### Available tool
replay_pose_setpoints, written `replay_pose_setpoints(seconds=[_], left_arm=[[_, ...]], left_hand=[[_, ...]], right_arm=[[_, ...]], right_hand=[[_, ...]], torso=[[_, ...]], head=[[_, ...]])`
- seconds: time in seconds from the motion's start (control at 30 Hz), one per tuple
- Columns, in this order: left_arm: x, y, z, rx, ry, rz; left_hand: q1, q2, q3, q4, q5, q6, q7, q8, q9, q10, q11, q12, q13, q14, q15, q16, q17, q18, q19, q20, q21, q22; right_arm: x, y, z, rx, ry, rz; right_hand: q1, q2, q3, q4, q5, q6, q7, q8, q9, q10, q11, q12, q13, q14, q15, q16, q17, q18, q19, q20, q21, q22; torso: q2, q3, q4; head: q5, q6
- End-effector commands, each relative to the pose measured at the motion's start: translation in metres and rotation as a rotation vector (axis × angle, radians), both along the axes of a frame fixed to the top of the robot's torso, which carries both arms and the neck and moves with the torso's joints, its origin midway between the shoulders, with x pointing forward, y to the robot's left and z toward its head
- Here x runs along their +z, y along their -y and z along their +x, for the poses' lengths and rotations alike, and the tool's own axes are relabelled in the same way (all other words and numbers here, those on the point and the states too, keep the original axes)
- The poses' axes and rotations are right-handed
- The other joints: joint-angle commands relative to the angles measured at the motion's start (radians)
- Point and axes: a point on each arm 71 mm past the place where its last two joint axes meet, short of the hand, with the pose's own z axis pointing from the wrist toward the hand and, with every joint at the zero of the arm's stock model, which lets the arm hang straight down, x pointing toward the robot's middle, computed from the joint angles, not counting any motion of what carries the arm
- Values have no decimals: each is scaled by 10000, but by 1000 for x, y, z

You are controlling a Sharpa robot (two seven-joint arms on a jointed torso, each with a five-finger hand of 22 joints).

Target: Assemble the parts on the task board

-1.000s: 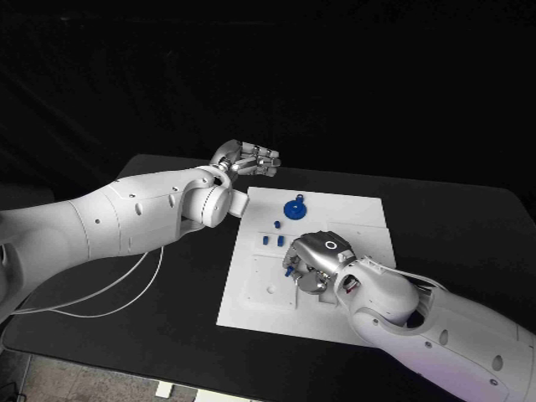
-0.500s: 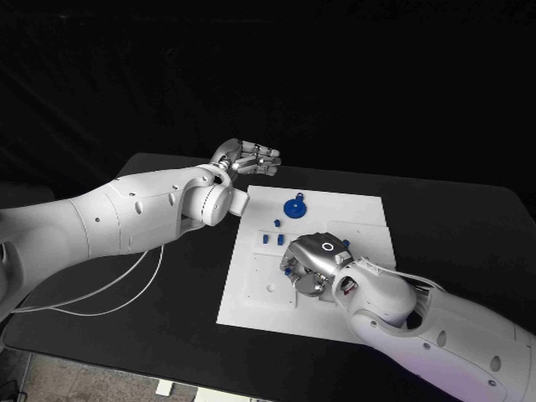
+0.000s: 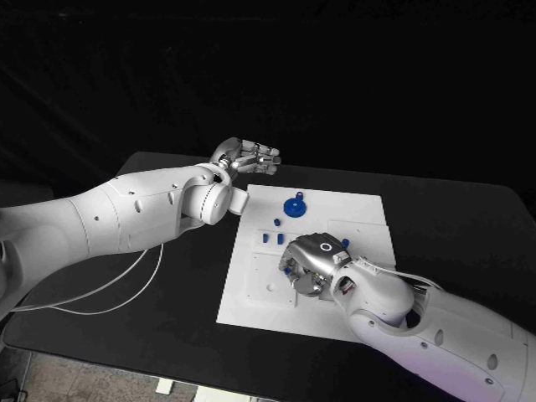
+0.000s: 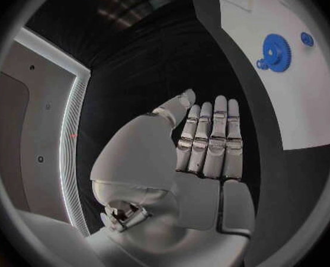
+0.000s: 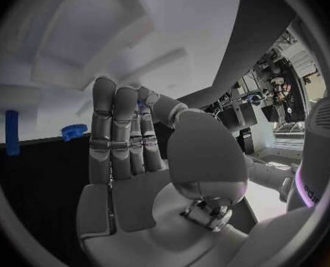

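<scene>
The white task board (image 3: 347,209) lies mid-table. A large blue gear (image 3: 295,207) stands near its far edge, with small blue parts (image 3: 270,239) in front of it. My right hand (image 3: 314,261) hovers low over the board's middle, palm down. In the right wrist view its thumb presses against its fingers, and a bit of a small blue part (image 5: 140,105) peeks out between them. A blue peg (image 5: 12,132) and a blue gear (image 5: 73,130) show to the left of the fingers. My left hand (image 3: 251,157) hangs past the board's far left corner, fingers straight and together (image 4: 209,142), holding nothing.
Black table top surrounds the board on all sides. A thin white cable (image 3: 123,293) loops over the table at the left, under my left arm. The left wrist view shows the large gear (image 4: 277,50) and the board's edge (image 4: 298,107) off to one side of the left hand.
My right hand has edged slightly toward the board's left. The left arm and the parts on the board have not moved.
</scene>
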Motion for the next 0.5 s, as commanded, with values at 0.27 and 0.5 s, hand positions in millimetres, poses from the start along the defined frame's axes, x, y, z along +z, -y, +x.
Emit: replay_pose_setpoints(seconds=[0.27, 0.5], left_arm=[[0, 2, 0, -166, -30, -38], [0, 1, -1, -176, -73, -34]], left_hand=[[-23, -51, -27, 12, -52, -80, 12, 32, 8, -84, -22, -25, 2, -93, 25, -43, -5, -93, 37, 12, 61, -58], [-28, -52, -30, 16, -56, -98, 17, 27, 6, -103, -16, -27, 2, -114, 32, -45, -7, -94, 34, 18, 58, -75]], right_arm=[[-14, 3, -3, 2, -590, -193], [-7, 9, -5, -185, -273, 505]], right_hand=[[-520, -596, -588, 302, 404, -1395, 344, 31, -72, -1873, 528, 28, -37, -152, 300, -18, -111, 242, -67, 293, -347, -81], [212, -774, -2955, 1025, 440, -1904, 62, 35, -75, -2923, 749, 23, -38, -153, 484, -49, -563, 421, 357, 551, -1185, -752]], torso=[[-4, 1, -9], [-4, 14, -8]], head=[[12, 16], [-25, 35]])
